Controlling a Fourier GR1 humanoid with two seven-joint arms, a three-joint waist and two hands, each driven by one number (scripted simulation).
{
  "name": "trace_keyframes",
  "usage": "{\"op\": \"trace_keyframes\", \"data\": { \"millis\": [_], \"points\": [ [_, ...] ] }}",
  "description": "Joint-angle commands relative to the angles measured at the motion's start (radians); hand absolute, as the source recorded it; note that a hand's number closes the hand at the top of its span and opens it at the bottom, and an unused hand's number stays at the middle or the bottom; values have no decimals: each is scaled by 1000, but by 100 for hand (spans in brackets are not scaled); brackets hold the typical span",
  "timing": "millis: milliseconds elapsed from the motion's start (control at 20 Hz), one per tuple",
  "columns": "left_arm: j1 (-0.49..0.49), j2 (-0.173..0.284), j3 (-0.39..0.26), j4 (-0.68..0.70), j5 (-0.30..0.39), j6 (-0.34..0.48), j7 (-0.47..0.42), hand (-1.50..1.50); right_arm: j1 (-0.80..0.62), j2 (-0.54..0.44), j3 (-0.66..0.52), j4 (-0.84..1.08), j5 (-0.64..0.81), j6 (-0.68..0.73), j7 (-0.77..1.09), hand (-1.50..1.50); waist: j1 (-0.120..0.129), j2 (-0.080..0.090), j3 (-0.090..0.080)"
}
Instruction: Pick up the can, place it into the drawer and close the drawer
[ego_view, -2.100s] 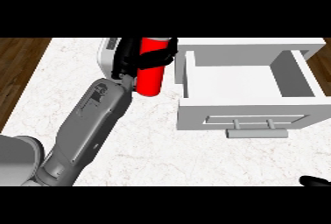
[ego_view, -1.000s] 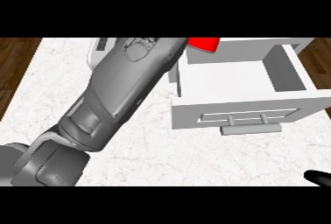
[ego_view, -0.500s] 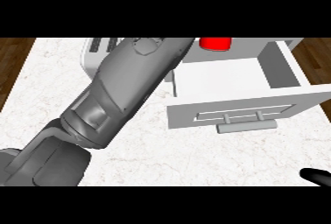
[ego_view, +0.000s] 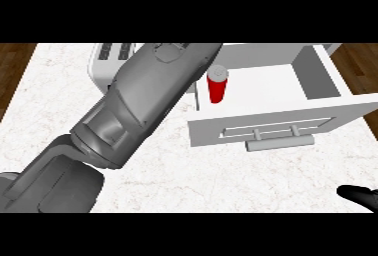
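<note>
Red can (ego_view: 217, 86) stands upright inside open drawer (ego_view: 325, 75), left side. Left robot hand hidden; right robot hand (ego_view: 362, 195) state indeterminate, low right on counter (ego_view: 221, 175).

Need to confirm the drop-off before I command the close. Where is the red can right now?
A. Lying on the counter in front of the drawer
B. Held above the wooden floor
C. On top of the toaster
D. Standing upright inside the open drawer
D: the red can stands upright inside the open drawer, near its left wall, behind the front panel with the handle.
</note>
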Motion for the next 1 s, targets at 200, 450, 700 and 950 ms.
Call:
{"op": "trace_keyframes", "data": {
  "millis": [200,450,700,950],
  "points": [
    [-2,0,-1,7,75,15,-39,-150,-78,-89,40,8,120,39,-44,-150,-5,4,-1],
    [-12,0,10,5,117,19,-51,-150,-118,-129,138,94,302,50,-112,-150,18,5,-1],
    [-30,0,13,20,147,46,-64,-150,-183,-150,235,219,498,13,-181,-150,28,8,0],
    [-18,0,-2,20,138,18,-100,-150,-254,-142,335,395,656,-37,-248,-150,65,0,-1]
  ]
}}
